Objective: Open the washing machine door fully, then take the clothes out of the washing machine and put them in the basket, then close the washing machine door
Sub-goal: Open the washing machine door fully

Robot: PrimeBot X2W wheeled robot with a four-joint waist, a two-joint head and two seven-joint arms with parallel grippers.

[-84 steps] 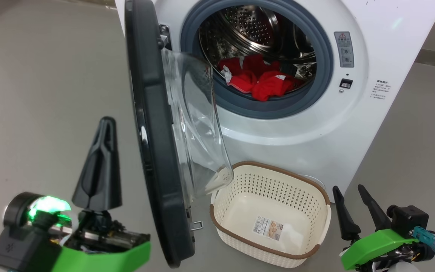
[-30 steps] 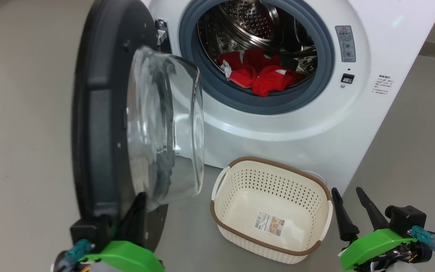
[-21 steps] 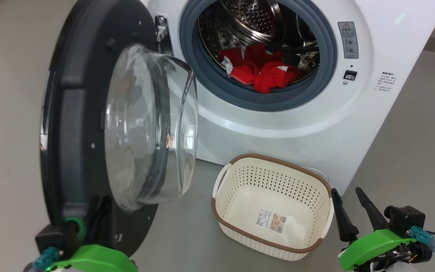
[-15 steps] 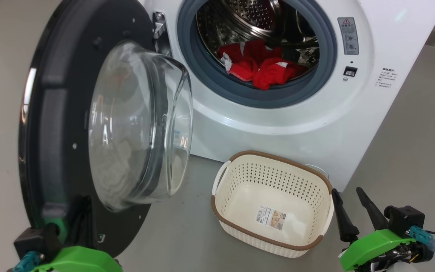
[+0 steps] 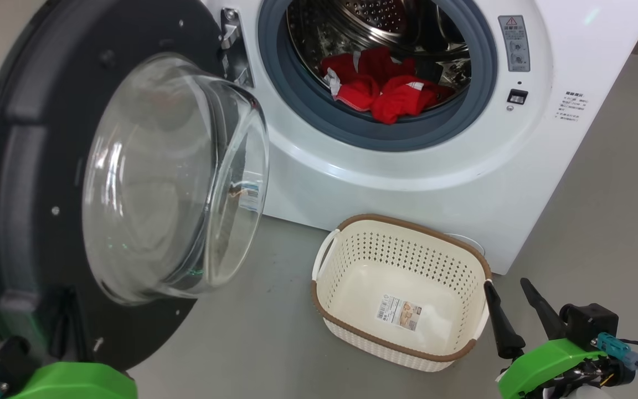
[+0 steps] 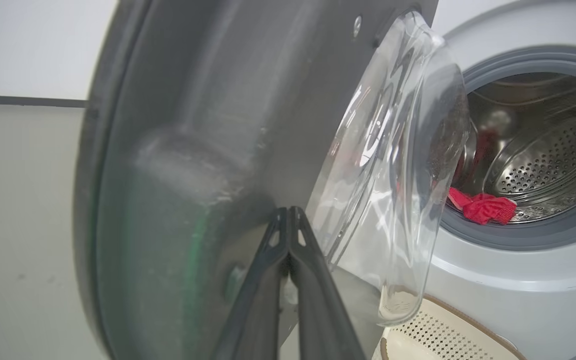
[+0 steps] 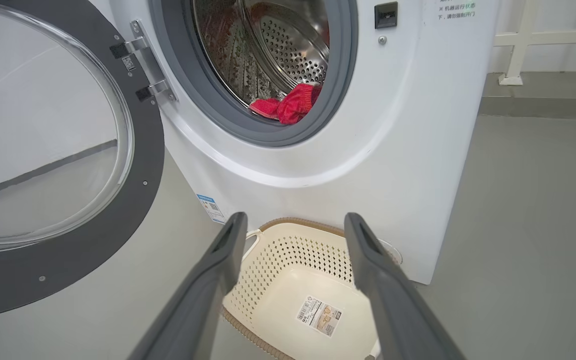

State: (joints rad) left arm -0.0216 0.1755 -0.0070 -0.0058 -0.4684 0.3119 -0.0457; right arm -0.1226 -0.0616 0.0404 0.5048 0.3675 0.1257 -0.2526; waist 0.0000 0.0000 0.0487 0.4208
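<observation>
Left tool (image 6: 288, 210), fingers pressed together and holding nothing, is leaning its tips on the black inner face of the door (image 5: 31, 166), so I'd be pushing slow along the hinge arc and staying off the glass bowl (image 5: 175, 177) until it's wide open. Clothes (image 5: 391, 100) are sitting at the front lip of the drum (image 5: 374, 22), mouth looking clear. Basket (image 5: 396, 260) is waiting empty on the floor (image 5: 252, 343) just below the washer (image 5: 407, 183) opening, right tool (image 7: 295, 222) hanging spread and empty by its right rim, nothing really blocking.
</observation>
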